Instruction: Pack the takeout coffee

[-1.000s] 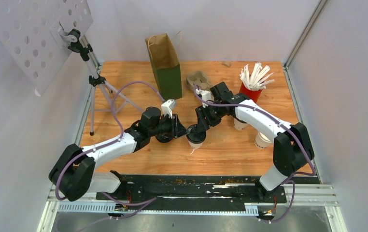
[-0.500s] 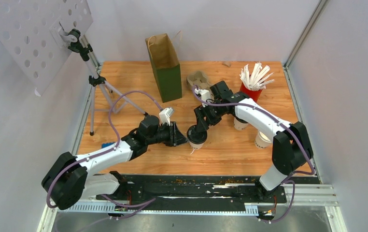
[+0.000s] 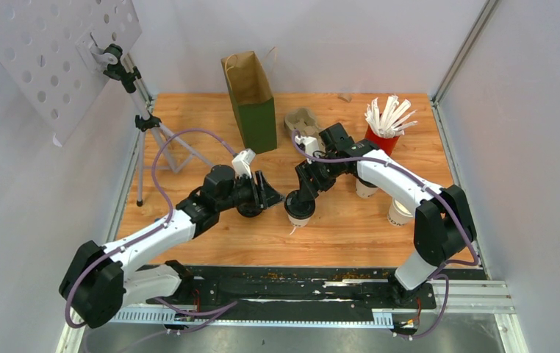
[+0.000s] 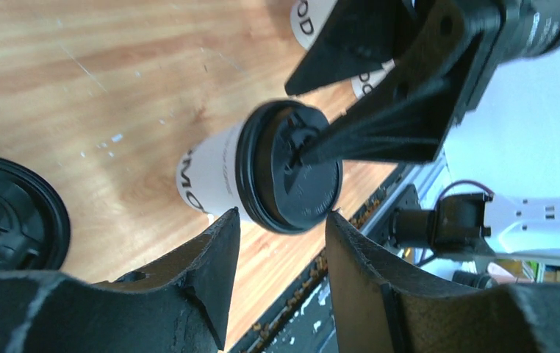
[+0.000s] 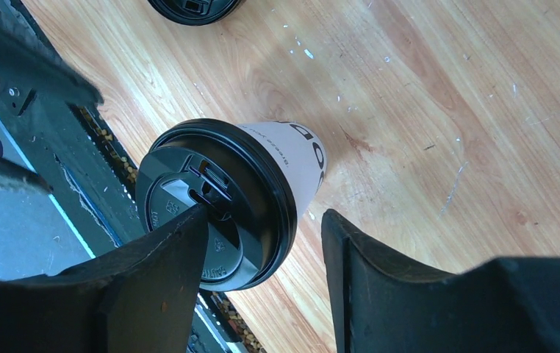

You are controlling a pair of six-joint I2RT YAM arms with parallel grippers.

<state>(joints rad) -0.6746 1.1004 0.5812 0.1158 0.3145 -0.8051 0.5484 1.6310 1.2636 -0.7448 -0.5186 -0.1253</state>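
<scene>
A white paper coffee cup (image 3: pixel 298 215) with dark print and a black lid (image 4: pixel 296 176) stands upright mid-table. My right gripper (image 3: pixel 305 195) hangs over it, open; one fingertip (image 5: pixel 192 224) rests on the lid (image 5: pixel 214 202) and the other finger (image 5: pixel 350 250) stands beside the cup wall (image 5: pixel 303 154). My left gripper (image 3: pixel 270 194) is just left of the cup, open and empty (image 4: pixel 281 220), its tips short of the lid's rim. A loose black lid (image 3: pixel 249 209) lies flat under the left wrist. Two more white cups (image 3: pixel 399 213) (image 3: pixel 366 190) stand by the right arm.
A brown and green paper bag (image 3: pixel 251 99) stands open at the back. The grey pulp carrier (image 3: pixel 300 120) lies beside it, with the red cup of white stirrers (image 3: pixel 384 132) to its right. A tripod (image 3: pixel 145 125) holding a perforated white panel stands at the far left.
My left gripper has drawn back a little from the cup and its jaws have opened wider. The right gripper stays over the lidded cup.
</scene>
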